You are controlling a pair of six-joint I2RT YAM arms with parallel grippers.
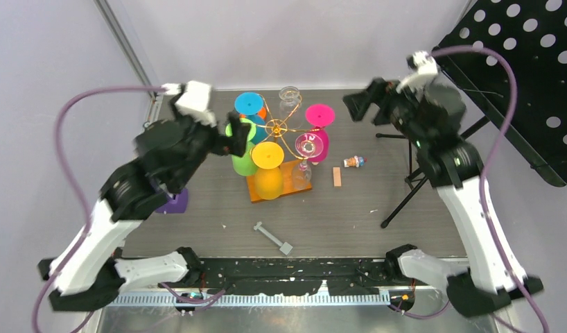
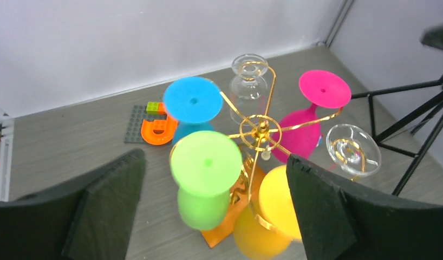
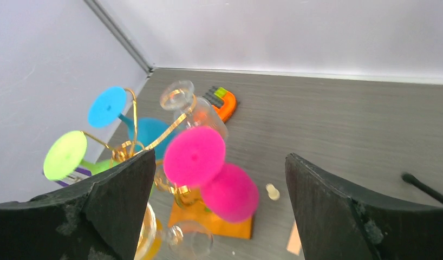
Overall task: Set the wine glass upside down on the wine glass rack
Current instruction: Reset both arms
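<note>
The wine glass rack (image 1: pixel 276 127) is gold wire on an orange base (image 2: pixel 222 234) at mid table. Several wine glasses hang on it upside down: green (image 2: pixel 206 165), blue (image 2: pixel 193 100), yellow (image 2: pixel 273 203), pink (image 3: pixel 195 156) and two clear ones (image 2: pixel 353 149). My left gripper (image 2: pixel 215 157) is open just left of the rack. Its fingers stand wide on either side of the green glass and do not touch it. My right gripper (image 3: pixel 219 156) is open at the rack's back right, the pink glass showing between its fingers, untouched.
A purple object (image 1: pixel 175 202) lies under the left arm. A grey tool (image 1: pixel 272 237), a small toy figure and a wooden block (image 1: pixel 337 177) lie on the table. An orange piece on a Lego plate (image 2: pixel 157 129) sits behind the rack. A black tripod (image 1: pixel 405 187) and a perforated panel (image 1: pixel 523 69) stand at the right.
</note>
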